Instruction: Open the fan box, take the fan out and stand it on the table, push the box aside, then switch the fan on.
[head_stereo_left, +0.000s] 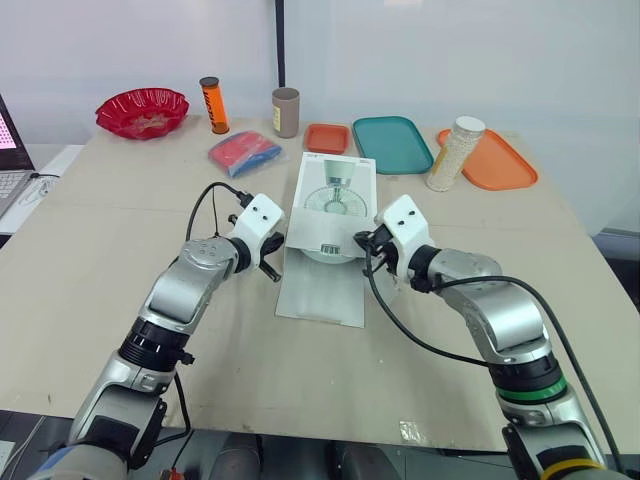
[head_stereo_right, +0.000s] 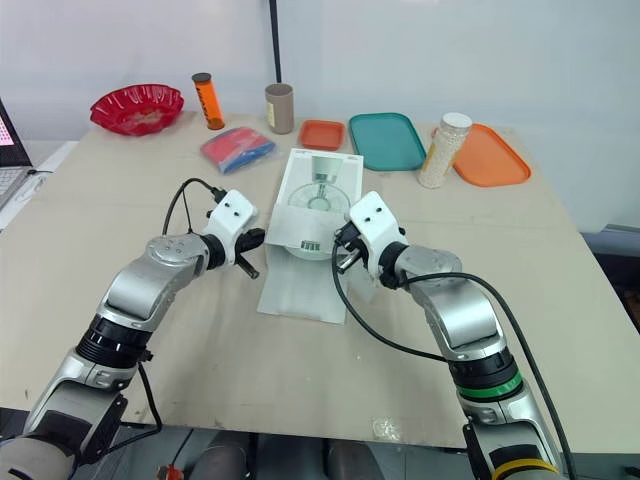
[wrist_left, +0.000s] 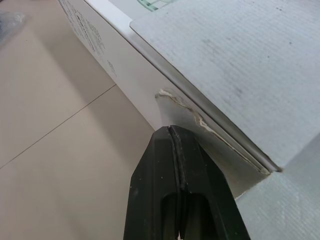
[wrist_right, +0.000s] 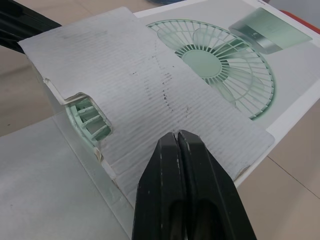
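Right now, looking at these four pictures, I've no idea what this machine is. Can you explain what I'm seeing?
It's a two-armed humanoid robot. Two pictures come from its head, looking down over the table; two from cameras on its wrists. A fan box lies in the middle with its near flap open. The left end effector sits beside the box's corner, the right end effector over an inner flap; both are shut, holding nothing. Farther back: a red bowl, a teal tray and a jar.
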